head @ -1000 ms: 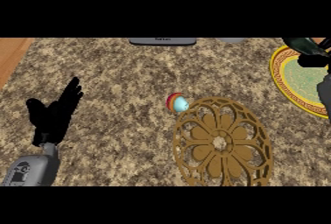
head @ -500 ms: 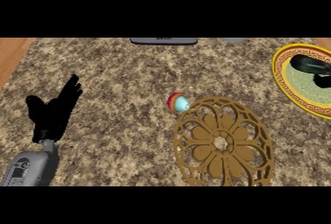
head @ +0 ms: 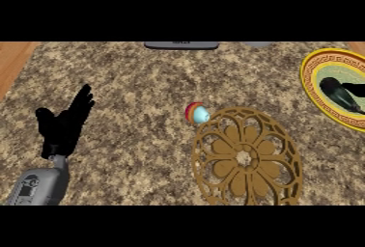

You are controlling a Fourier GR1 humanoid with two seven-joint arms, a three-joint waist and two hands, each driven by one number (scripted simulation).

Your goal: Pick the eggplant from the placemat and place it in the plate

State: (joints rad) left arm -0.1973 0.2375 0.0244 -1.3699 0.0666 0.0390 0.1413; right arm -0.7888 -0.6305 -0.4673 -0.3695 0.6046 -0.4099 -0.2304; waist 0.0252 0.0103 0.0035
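The eggplant (head: 336,93), dark and elongated, lies inside the yellow-rimmed plate (head: 311,81) at the right edge of the head view. A black part of my right hand (head: 358,88) shows just beside the eggplant at the frame's edge; the two dark shapes merge, so contact is unclear. The round brown openwork placemat (head: 246,164) sits at lower centre with nothing on it. My left hand (head: 63,126) rests open at the left, fingers pointing up, far from plate and placemat.
A small red, yellow and blue object (head: 197,114) sits at the placemat's upper left rim. Two grey objects (head: 182,45) (head: 257,44) lie at the counter's far edge. A wooden strip (head: 14,62) borders the speckled counter at the left.
My right hand, which hung over the plate's top a second ago, has pulled back toward the right edge. The eggplant now lies in the plate. The left hand has barely moved.
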